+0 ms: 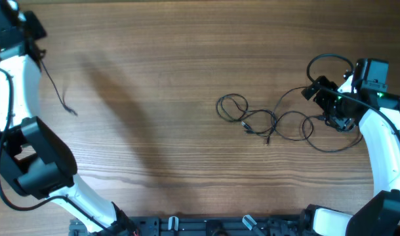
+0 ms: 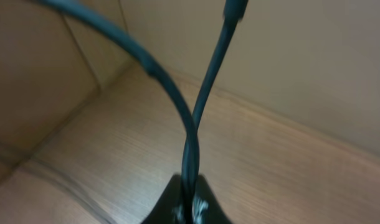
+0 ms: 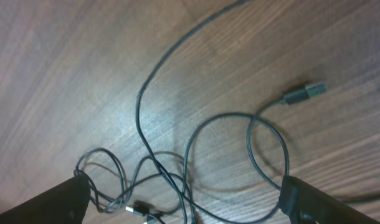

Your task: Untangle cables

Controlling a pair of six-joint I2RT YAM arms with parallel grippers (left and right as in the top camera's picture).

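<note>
My left pincer (image 2: pixel 190 208) is clamped shut on one cable (image 2: pixel 212 81), upper left of the overhead view. My right pincer (image 3: pixel 189 208) stands fully open over the other cables (image 1: pixel 259 121), looped centre-right on the worktop (image 1: pixel 154 78). I judge them light, limp and slippery, so I would grip beside a plug (image 3: pixel 302 93).

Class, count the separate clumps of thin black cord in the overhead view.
2. One single cord is held by the left tool at far left; one tangled bundle lies right of centre. Strands within it may be hidden.
</note>
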